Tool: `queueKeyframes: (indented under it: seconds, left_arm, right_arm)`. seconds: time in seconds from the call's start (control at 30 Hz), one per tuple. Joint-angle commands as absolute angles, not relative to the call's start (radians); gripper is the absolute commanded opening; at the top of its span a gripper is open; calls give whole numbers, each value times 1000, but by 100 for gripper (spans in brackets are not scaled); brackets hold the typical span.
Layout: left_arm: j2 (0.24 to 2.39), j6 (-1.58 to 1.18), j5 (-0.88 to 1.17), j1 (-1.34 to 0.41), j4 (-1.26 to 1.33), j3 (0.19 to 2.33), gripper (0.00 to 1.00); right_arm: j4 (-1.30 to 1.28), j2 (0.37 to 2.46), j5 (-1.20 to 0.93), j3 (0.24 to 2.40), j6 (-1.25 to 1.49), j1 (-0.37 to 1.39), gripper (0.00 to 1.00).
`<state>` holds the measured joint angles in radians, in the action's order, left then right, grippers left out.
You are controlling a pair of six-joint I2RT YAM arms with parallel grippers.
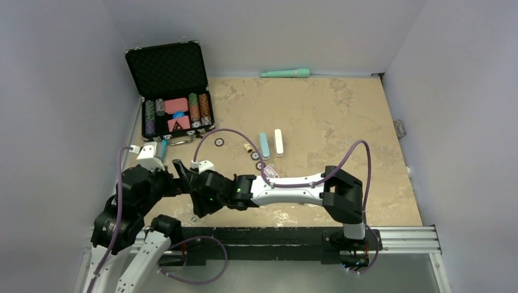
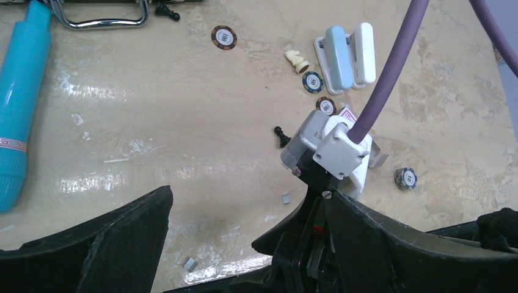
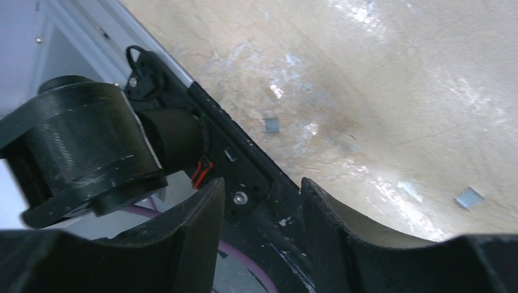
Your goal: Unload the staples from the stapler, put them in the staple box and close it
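We're seeing left gripper [image 2: 244,201] spread wide and right gripper [image 3: 259,186] parted, both gripping nothing, hovering near the counter's near-left corner. Loose staples [image 3: 272,125] are lying close by. Stapler [image 2: 345,55] is sitting well apart, mid-counter.

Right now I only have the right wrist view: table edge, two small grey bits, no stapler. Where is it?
Observer: The stapler lies mid-table, nothing gripping it.
Operator: Is the left gripper holding anything?
Observer: No, the left gripper is open and empty, facing the right wrist camera.
Operator: Anything crowding the stapler?
Observer: A poker chip and a cream chess piece lie just beside it.
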<state>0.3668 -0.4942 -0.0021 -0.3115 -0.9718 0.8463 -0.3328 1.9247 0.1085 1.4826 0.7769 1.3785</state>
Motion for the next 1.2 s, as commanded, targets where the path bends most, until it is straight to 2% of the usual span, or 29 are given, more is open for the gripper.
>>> queueKeyframes:
  seconds: [0.0, 0.3, 0.57, 0.77, 1.0, 1.17]
  left_arm:
    - [331, -534, -76, -307, -947, 876, 98]
    - [245, -590, -260, -307, -1001, 892, 98]
    - [225, -677, -463, -307, -1095, 914, 96]
    - [222, -661, -441, -307, -1091, 914, 92]
    - [208, -647, -427, -307, -1081, 916, 89]
    - [219, -690, -613, -307, -1190, 983, 82]
  right_arm:
    - [-186, 1899, 51, 1454, 818, 1425, 52]
    - [-190, 2032, 66, 1556, 828, 1465, 50]
    - [-140, 1898, 136, 1443, 839, 1457, 51]
    - [-167, 1824, 167, 1399, 851, 1407, 52]
    - [-188, 1837, 128, 1432, 830, 1357, 52]
    - [-179, 1898, 94, 1469, 823, 1385, 50]
